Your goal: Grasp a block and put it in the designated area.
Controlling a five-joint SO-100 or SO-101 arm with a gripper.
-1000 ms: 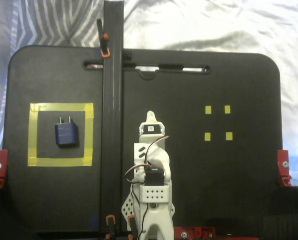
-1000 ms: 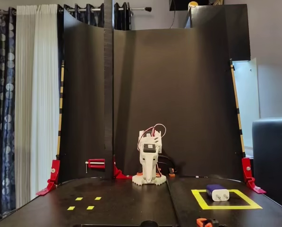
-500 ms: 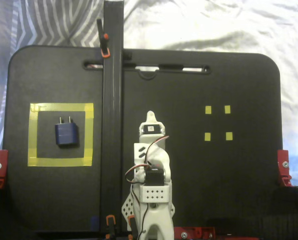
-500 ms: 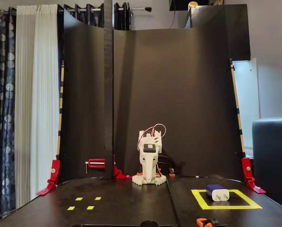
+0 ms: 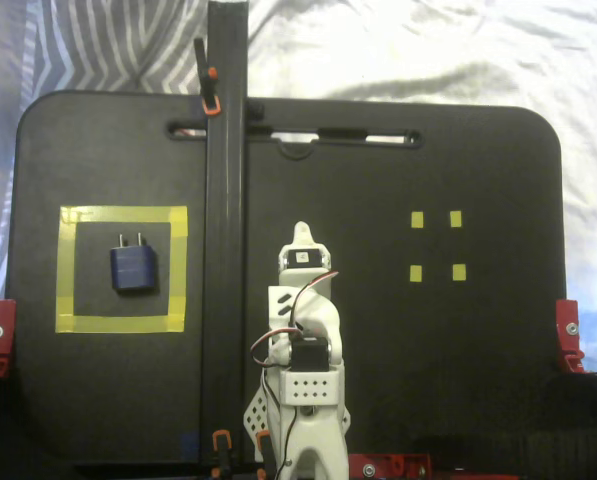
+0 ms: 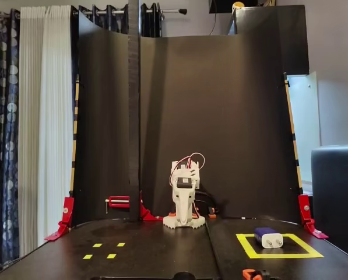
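Note:
The dark blue block [image 5: 134,269] lies flat inside the designated area [image 5: 121,215], a square of yellow tape at the left of the black board, with its two metal prongs pointing to the far edge. In the other fixed view the block [image 6: 268,237] sits in the same yellow square [image 6: 278,255] at the right. The white arm [image 6: 184,198] is folded over its base at the board's middle. My gripper [image 5: 300,234] points away from the base, shut and holding nothing, well apart from the block.
Four tiny yellow tape squares [image 5: 417,220] mark the board's right half in a fixed view. A flat black strip lies between the arm and the yellow square. Red clamps [image 5: 0,335] [image 5: 569,333] grip the board's side edges. A black backdrop [image 6: 220,116] rises behind the arm.

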